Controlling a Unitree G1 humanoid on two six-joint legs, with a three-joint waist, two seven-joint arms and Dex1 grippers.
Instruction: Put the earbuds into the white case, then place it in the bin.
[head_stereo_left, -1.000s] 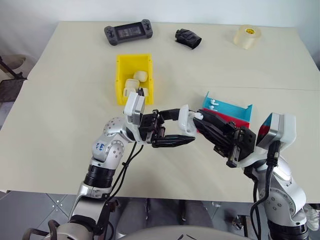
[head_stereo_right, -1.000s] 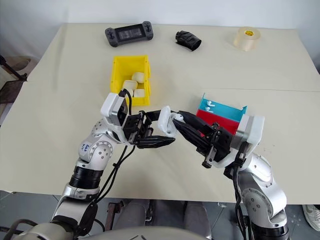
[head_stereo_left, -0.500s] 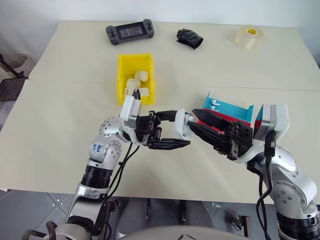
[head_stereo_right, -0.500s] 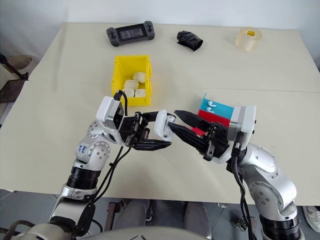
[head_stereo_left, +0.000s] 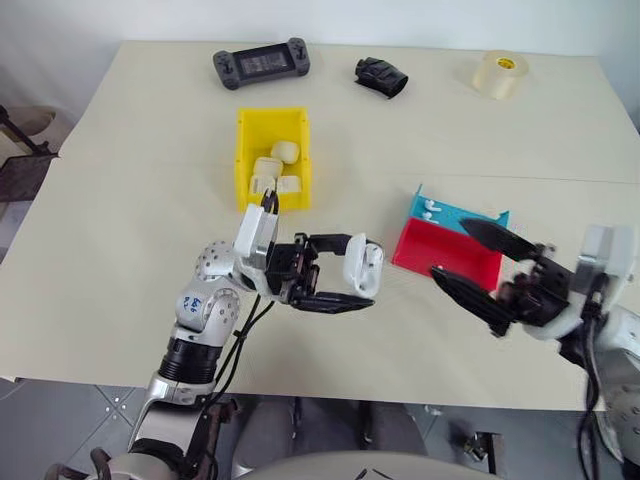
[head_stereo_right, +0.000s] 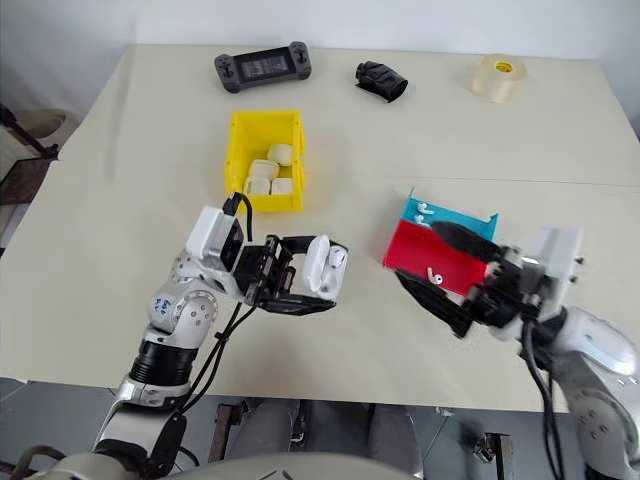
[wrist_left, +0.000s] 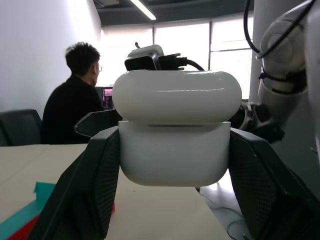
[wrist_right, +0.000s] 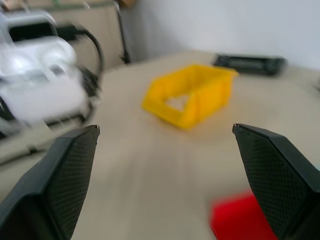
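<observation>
One white case (head_stereo_right: 322, 265) is clamped between the jaws of the left gripper (head_stereo_left: 345, 272) and held above the table (head_stereo_left: 130, 230), near its front edge; its lid is seen raised in the right eye view, with an earbud stem showing inside. In the left wrist view the case (wrist_left: 175, 134) is seen pressed between the two black fingers (wrist_left: 85, 195). The right gripper (head_stereo_left: 470, 262) is held apart from the case, in front of the trays, with its jaws spread wide and nothing between them.

One yellow bin (head_stereo_left: 268, 155) stands farther back on the table, and four creamy-white cases (head_stereo_right: 268, 170) are counted inside it. One blue tray (head_stereo_left: 455, 214) and one red tray (head_stereo_left: 440, 250) lie side by side on the robot's right; two earbuds (head_stereo_left: 428, 207) are seen in the blue tray and one earbud (head_stereo_right: 433, 274) on the red tray.

Along the far edge of the table one handheld game console (head_stereo_left: 260, 64), one black crumpled object (head_stereo_left: 380, 76) and one roll of clear tape (head_stereo_left: 498, 72) are set well apart from each other.

The table is covered with a plain beige surface. In the left wrist view one person (wrist_left: 72, 100) in dark clothing is seen seated beyond it, before bright windows, with a ceiling strip light overhead.
</observation>
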